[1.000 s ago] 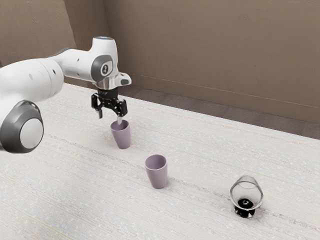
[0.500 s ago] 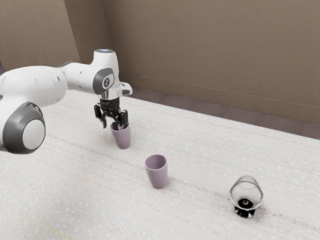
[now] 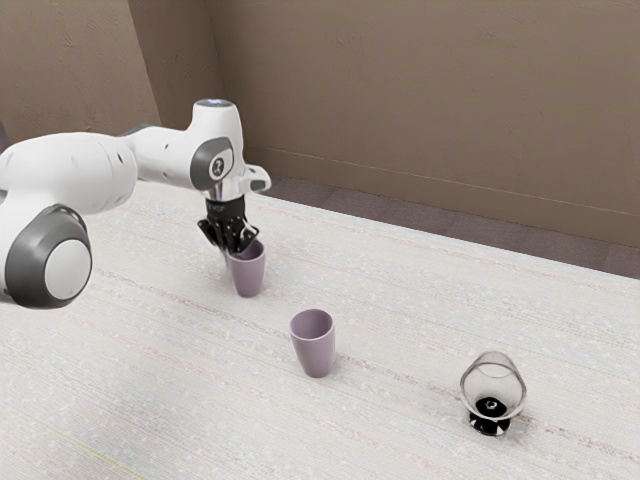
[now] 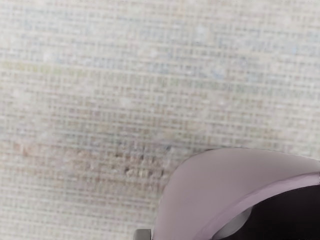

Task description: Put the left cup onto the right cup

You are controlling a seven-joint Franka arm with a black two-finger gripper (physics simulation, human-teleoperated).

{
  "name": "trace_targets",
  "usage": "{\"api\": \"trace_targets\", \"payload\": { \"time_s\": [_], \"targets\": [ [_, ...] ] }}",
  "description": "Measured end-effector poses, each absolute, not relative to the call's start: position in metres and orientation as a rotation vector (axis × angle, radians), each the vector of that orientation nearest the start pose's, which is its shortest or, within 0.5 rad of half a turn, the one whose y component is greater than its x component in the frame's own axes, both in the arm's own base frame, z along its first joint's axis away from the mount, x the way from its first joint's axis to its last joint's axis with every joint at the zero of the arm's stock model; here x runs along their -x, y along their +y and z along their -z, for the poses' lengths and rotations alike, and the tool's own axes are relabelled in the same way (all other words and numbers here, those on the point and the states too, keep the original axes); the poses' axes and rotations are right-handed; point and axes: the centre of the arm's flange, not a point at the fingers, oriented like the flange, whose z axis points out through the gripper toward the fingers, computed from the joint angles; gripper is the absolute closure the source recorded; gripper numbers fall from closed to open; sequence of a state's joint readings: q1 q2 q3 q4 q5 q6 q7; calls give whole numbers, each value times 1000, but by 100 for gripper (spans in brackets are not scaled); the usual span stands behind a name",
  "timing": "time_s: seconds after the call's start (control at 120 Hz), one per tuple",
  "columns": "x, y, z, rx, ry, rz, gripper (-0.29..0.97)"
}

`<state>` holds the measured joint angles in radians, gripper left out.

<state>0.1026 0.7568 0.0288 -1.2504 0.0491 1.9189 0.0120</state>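
The black two-finger pincer [image 3: 232, 238] clenches the rim wall of the left mauve plastic cup [image 3: 247, 272], standing on the pale tabletop [image 3: 150, 400] at ten o'clock from the right mauve plastic cup [image 3: 313, 344], seemingly light, rigid and slick, so a rim pinch suits it.

arm [image 3: 95, 180]: enters from the exterior view's left, white links extended toward its right | wrist [image 3: 215, 160]: bent over, hand pointing almost straight down | gripper [image 3: 235, 243]: low, black fingers drawn close together, clamping the rim of the cup [image 3: 247, 275] from two sides
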Motion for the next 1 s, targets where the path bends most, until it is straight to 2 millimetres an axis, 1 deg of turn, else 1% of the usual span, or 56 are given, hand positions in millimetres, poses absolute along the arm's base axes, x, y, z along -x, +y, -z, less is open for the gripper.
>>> {"api": "trace_targets", "payload": {
  "time_s": [0.1, 0.158, 0.258, 0.317, 0.458, 0.55, 0.6, 0.7, 0.825, 0.917, 1.0],
  "targets": [
    [-736, 78, -329, 3074, -116, -90, 76],
    [-736, 64, -357, 3071, -93, -36, 76],
    [-732, 42, -398, 3071, -57, 32, 77],
    [-725, 28, -417, 3073, -35, 51, 78],
    [-701, -7, -444, 3093, 21, 51, 78],
    [-687, -30, -452, 3108, 58, 39, 78],
    [-682, -44, -452, 3115, 80, 28, 78],
    [-673, -70, -445, 3124, 116, -6, 78],
    [-663, -103, -430, 3131, 154, -54, 78],
    [-655, -120, -426, 3131, 162, -71, 78],
    [-638, -127, -428, 3120, 151, -81, 78]
  ]
}}
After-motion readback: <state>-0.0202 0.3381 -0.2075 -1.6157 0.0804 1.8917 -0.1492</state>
